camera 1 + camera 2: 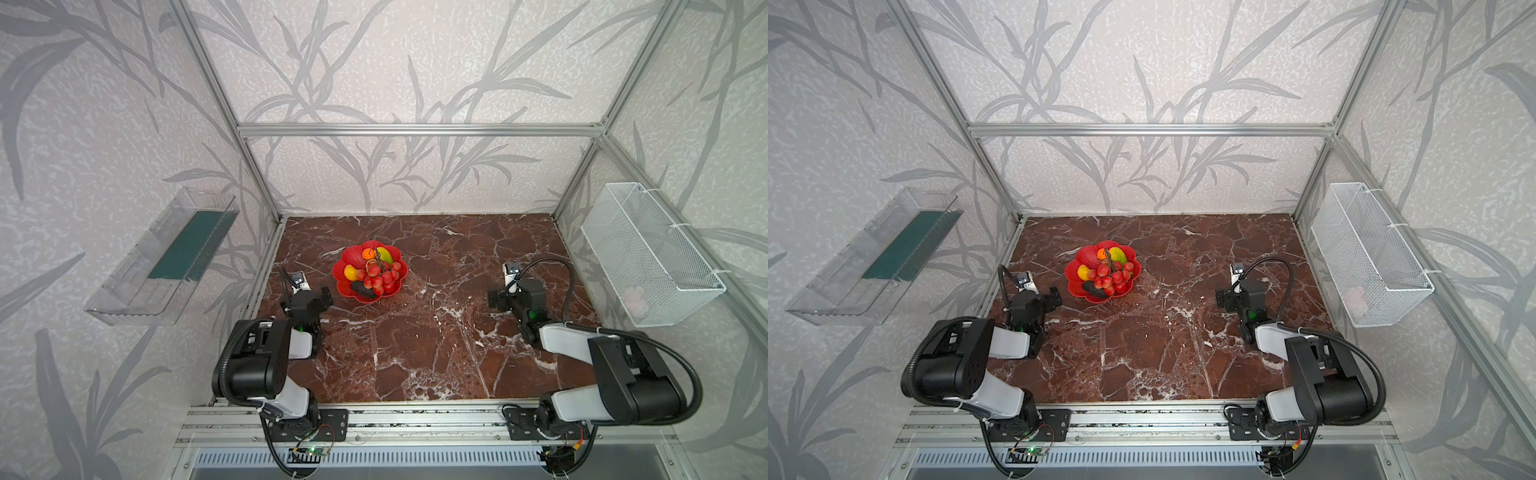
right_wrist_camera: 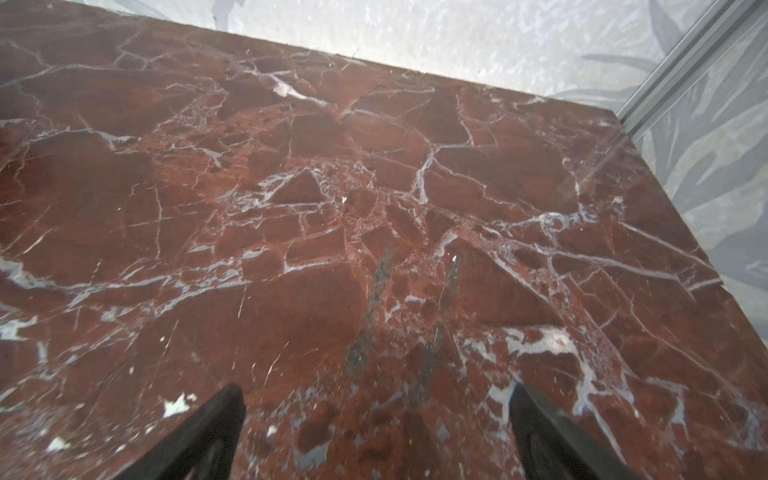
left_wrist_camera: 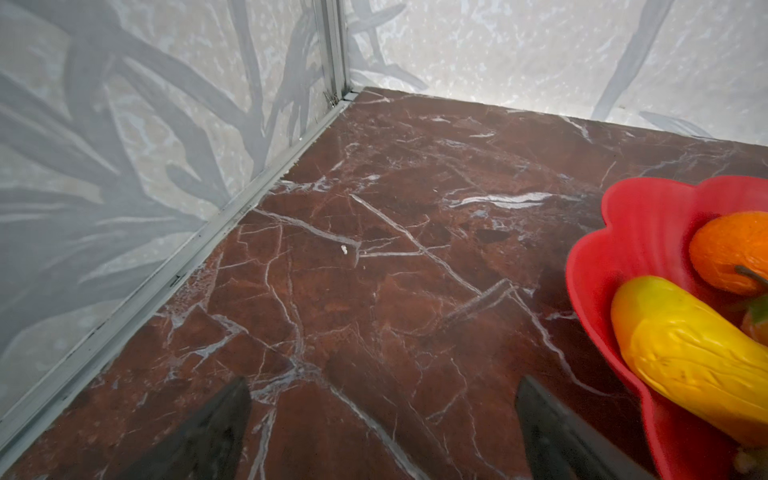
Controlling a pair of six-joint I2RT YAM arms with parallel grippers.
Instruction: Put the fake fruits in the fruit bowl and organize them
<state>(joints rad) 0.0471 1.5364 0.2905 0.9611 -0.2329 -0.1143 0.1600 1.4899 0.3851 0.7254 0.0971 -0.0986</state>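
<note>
- One red bowl (image 1: pixel 348 255) sits on the marble table (image 1: pixel 415 357), at about 10 o'clock from the table's middle, near the left edge and short of the back wall.
- All the fruits in view lie in the bowl: one cherry cluster (image 1: pixel 380 276) over the centre and toward 4 o'clock, one orange (image 1: pixel 367 253) at 12 o'clock, one yellow-green fruit (image 1: pixel 385 254) at 1 o'clock, one yellow-orange fruit (image 1: pixel 351 272) at 9 o'clock, one avocado (image 1: pixel 362 289) at 6 o'clock. A pink-red piece at 11 o'clock blends with the bowl; I cannot tell its outline.
- Two grippers. The left gripper (image 3: pixel 382 428) hovers over bare marble just beside the bowl at its 8 o'clock, jaws spread wide and holding nothing; its wrist view shows the bowl rim, the orange (image 3: pixel 725 249) and the yellow-orange fruit (image 3: pixel 690 353) close by one finger.
- The right gripper (image 2: pixel 376 432) is well apart from the bowl, toward the table's right side, jaws likewise spread wide with only marble between them.
- One clear tray (image 1: pixel 162 257) hangs on the left wall, one wire basket (image 1: pixel 648 253) on the right wall; both are off the table.
- Open room: the table's middle, front and right back are bare. The bowl's 9 o'clock side leaves nearly a bowl's width to the frame rail (image 3: pixel 216 220).
</note>
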